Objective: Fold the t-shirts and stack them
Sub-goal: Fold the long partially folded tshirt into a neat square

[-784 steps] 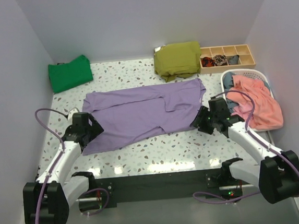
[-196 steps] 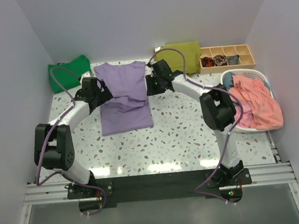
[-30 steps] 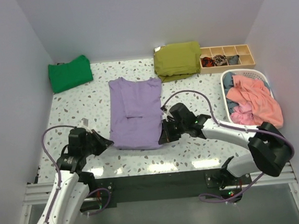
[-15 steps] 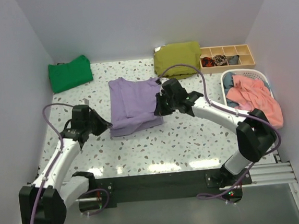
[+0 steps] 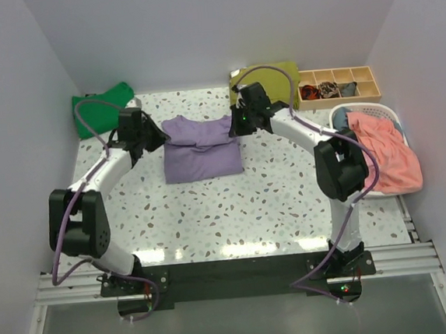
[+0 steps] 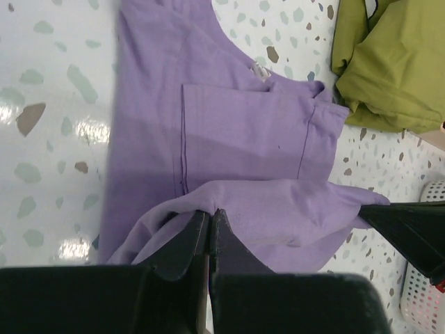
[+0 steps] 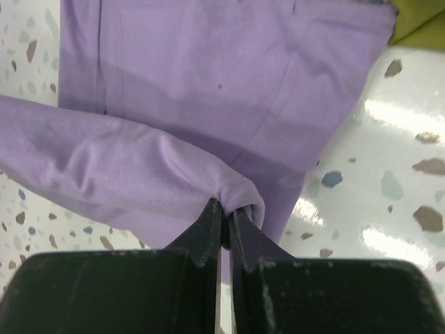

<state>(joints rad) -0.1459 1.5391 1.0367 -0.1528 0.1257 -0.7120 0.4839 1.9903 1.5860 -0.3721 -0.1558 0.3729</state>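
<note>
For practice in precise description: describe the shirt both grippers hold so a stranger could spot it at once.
On the speckled table, look toward the far edge, between the green shirt on the left and the olive garment on the right. The lavender t-shirt lies there partly folded, the only purple cloth, pinched by the left gripper and right gripper.

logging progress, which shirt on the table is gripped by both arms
The lavender-purple cotton t-shirt, mid-table; the bright green shirt and olive-green shirt lie folded, ungripped, at the back.

One each: purple t-shirt [image 5: 202,153], green t-shirt [image 5: 115,93], olive garment [image 5: 274,84], basket [image 5: 366,106], tray [image 5: 357,96].
</note>
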